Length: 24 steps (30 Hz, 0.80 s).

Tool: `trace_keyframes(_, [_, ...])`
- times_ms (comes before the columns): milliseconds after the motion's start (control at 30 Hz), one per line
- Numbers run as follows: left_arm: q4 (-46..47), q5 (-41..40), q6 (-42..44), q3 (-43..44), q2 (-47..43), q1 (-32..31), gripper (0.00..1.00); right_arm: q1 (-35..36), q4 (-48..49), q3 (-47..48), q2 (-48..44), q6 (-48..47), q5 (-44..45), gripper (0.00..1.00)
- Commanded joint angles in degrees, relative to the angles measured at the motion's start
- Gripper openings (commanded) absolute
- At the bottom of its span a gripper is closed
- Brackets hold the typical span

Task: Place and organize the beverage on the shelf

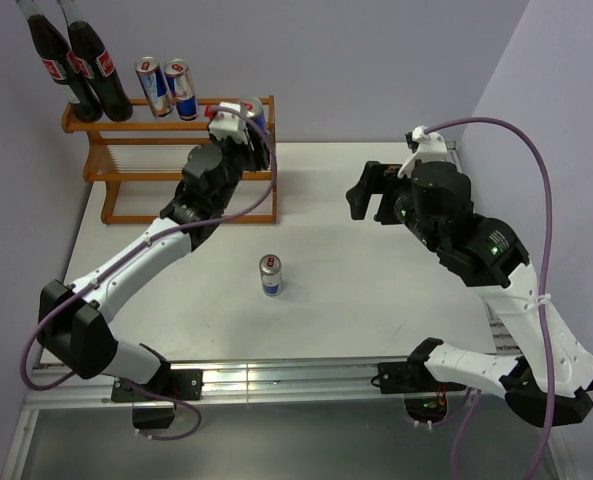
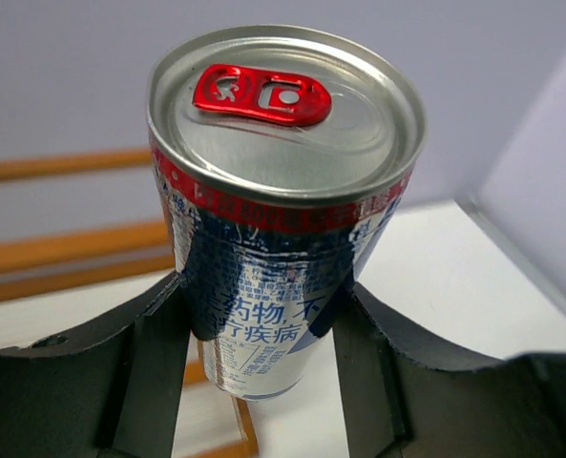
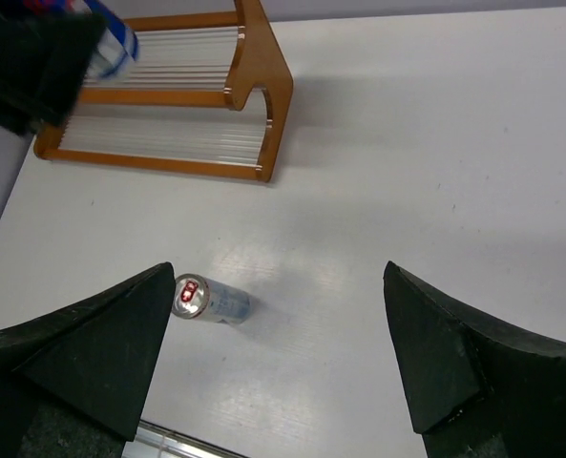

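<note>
At the table's [image 1: 376, 300] near middle, a slim blue-and-silver can [image 1: 271, 275] stands upright by itself, well apart from both pincers; it sits at about 8 o'clock from the right gripper [image 1: 364, 192] and about 6 o'clock from the left gripper [image 1: 244, 118]. The right gripper hangs over bare table with its fingers [image 3: 101, 353] spread wide and nothing between them; from its wrist camera the lone can shows near the tip of one finger, on the side towards the shelf. Farther back, at 11 o'clock from the lone can, the left gripper is clamped on a second can [image 2: 283, 172]. Its dark fingers press the lower body from both sides, and the can stays upright with its silver lid and red tab facing up. This held can is at the right end of the orange-brown shelf [image 1: 106, 178], level with the top tier; whether it rests on the rails I cannot tell. Along that top tier, at 9 o'clock from the held can, two more cans [image 1: 168, 87] stand side by side. Beyond them at the left end stand two tall cola bottles [image 1: 79, 62] with red labels, close together against the wall.
</note>
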Motion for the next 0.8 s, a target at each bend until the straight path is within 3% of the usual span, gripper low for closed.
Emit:
trace_keyframes(0, [0.5,-8.53,-0.85,8.47,2.52,1.67,0.0,-0.38,4.03,-1.89,0.86,0.42,0.11,0.97])
trace_keyframes(333, [0.67,-8.36,0.65,20.07,10.69,9.65,0.0,-0.38,5.79,-4.09,0.86,-0.2,-0.51,0.97])
trace_keyframes(767, [3.75,-5.38,0.56,24.3,17.73,15.73,0.0,-0.38,7.02,-5.23,0.86,-0.99,-0.95,0.97])
